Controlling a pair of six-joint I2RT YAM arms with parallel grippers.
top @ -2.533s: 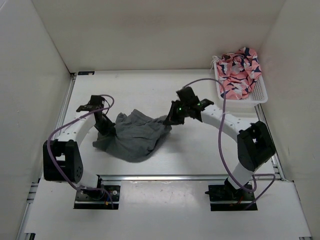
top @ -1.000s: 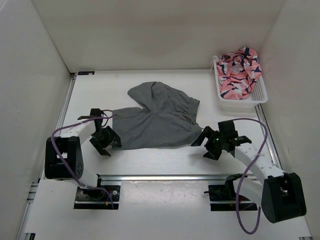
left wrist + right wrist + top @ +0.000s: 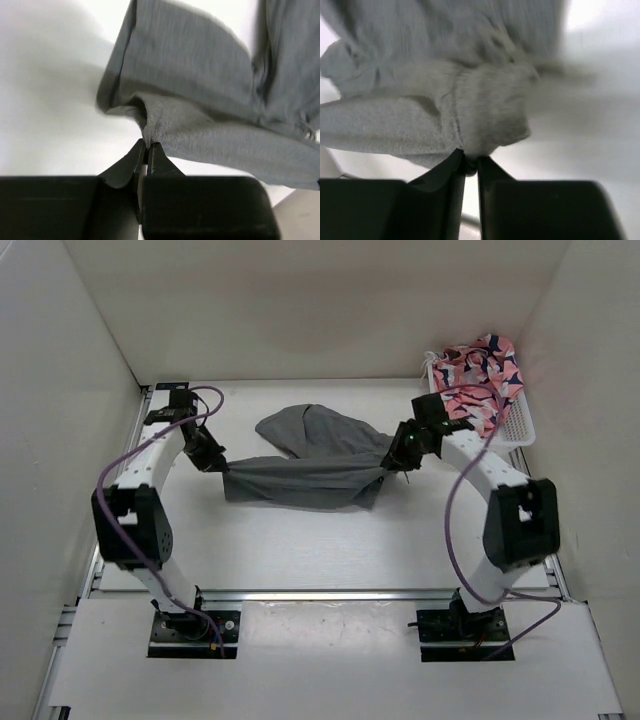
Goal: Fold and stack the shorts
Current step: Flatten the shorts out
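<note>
The left gripper (image 3: 146, 146) has its two black fingers pressed together on a pinch of grey fabric at an edge of the shorts (image 3: 210, 100). The right gripper (image 3: 469, 161) is likewise closed, its fingertips nipping a bunched fold of the same grey cloth. This close view is blurred, so finer detail is hard to make out.

In the left wrist view the fabric spreads away from the fingers, with a turned hem along its left side and white surface beneath.

Only the overhead view shows the whole scene. The shorts are drawn out in a wide band between the two grippers, over the far half of the white table (image 3: 330, 550). A rounded hump of cloth lies behind the band, toward the back wall. The band hangs above the table.

At the far right corner sits a white basket (image 3: 522, 430) holding crumpled pink patterned cloth (image 3: 478, 380), close to the right wrist.
</note>
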